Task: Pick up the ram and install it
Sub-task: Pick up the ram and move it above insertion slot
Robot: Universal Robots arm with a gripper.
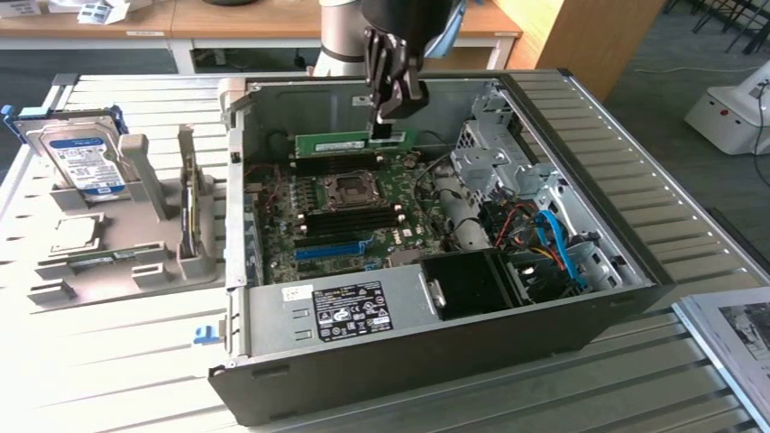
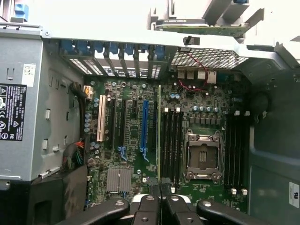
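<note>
We see the ram [image 1: 349,142] as a long, thin, flat green board, standing on its long edge and level, pinched near 1 end by the closed claw [image 1: 385,129] inside the open computer case. In the exterior view it is held up above the motherboard, roughly over the black slots [image 1: 349,165] on the near side of the processor socket [image 1: 349,187]. In the wrist view it shows edge-on as a narrow green line running parallel to those slots.

Silver-grey UR arm [image 1: 341,41] w/ blk linkage jaws, shiny pivot screws [image 2: 171,198], blk wrist housing
</note>
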